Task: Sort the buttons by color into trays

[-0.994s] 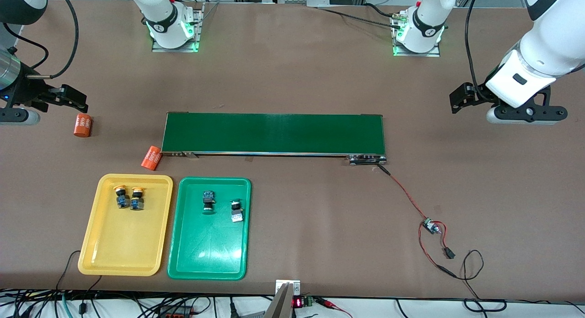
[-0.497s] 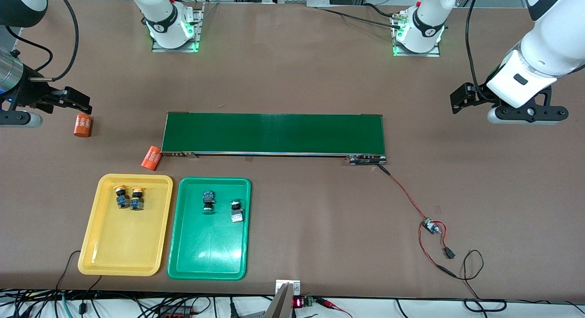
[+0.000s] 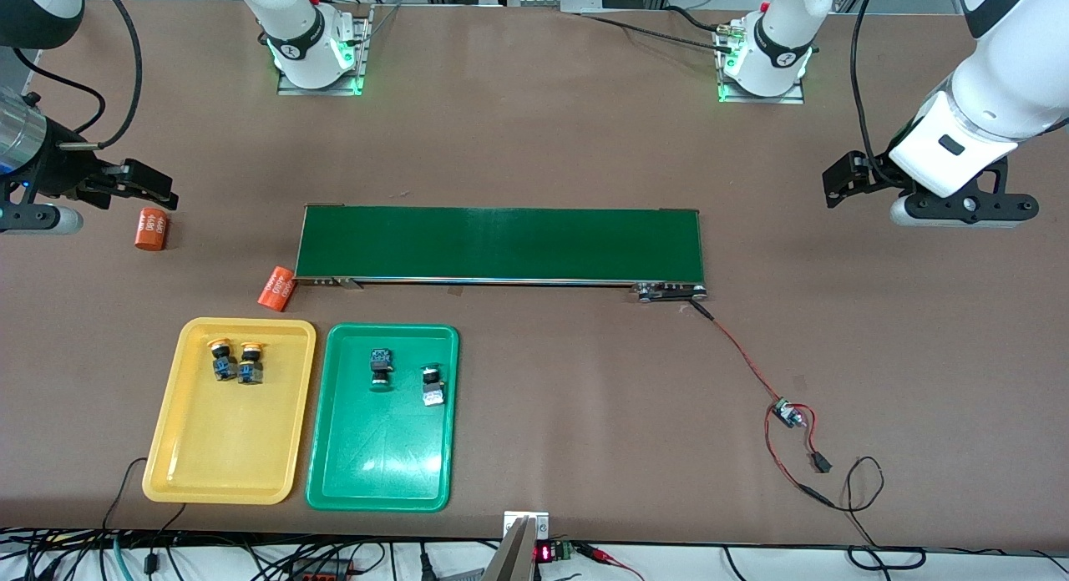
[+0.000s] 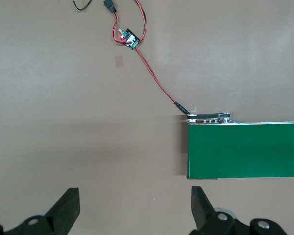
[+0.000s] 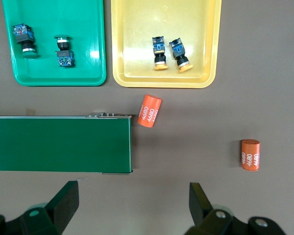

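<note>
You've got both yellow-orange capped push-button switches (image 3: 232, 360) in the shallow yellow plastic tray (image 3: 219, 464), and both green-capped switches (image 3: 406, 375) in the matching green tray (image 3: 376, 468). Both trays sit at the camera-side bench edge, toward the right arm's end. Right gripper (image 3: 150, 184) hangs over the right-arm edge, fingers apart. Left gripper (image 3: 848, 174) waits over the left-arm edge, fingers apart.

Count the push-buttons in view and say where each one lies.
4. Two yellow-capped buttons lie side by side in the yellow tray; two green-capped buttons lie in the green tray.
</note>
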Action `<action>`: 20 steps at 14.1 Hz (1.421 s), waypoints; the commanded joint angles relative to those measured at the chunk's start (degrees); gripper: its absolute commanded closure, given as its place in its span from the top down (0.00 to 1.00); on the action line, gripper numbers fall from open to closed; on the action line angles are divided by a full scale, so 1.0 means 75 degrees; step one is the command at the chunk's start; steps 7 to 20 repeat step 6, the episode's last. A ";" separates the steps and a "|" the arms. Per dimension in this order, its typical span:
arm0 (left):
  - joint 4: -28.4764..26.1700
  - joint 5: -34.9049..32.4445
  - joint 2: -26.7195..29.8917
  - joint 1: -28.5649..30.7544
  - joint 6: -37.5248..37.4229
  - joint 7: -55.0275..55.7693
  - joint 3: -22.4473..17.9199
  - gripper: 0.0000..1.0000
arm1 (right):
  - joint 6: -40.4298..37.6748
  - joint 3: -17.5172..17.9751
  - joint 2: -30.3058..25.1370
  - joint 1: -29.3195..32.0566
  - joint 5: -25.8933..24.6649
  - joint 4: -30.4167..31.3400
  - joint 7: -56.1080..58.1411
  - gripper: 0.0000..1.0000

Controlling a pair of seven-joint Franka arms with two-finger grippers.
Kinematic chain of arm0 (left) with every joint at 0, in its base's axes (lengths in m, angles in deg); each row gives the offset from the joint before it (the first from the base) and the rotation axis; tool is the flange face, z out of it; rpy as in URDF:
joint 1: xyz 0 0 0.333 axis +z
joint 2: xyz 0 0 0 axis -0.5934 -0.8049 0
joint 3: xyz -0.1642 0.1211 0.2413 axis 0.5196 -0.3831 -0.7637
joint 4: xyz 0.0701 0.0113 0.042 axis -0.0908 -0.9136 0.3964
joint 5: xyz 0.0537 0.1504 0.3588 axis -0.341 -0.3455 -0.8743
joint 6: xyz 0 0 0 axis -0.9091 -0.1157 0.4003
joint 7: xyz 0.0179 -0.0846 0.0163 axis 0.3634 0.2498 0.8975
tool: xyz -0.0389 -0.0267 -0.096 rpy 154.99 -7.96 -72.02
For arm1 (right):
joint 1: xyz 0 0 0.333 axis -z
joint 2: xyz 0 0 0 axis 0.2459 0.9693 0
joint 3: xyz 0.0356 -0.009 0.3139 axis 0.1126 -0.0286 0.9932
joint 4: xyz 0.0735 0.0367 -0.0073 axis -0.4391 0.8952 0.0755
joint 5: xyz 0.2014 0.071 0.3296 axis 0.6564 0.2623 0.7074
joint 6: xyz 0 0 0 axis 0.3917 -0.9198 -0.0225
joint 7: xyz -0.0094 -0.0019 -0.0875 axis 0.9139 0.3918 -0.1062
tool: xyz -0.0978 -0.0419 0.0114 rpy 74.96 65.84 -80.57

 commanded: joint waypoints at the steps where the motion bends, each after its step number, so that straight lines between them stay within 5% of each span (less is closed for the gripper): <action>1: 0.0269 -0.0153 -0.0121 0.0008 -0.0135 -0.0027 0.0025 1.00 | -0.0116 0.0017 0.0067 0.0002 0.0132 -0.0198 -0.0075 1.00; 20: 0.0257 -0.0153 -0.0121 -0.0016 -0.0135 -0.0027 0.0025 1.00 | -0.0104 0.0017 0.0067 0.0002 0.0062 -0.0198 -0.0051 1.00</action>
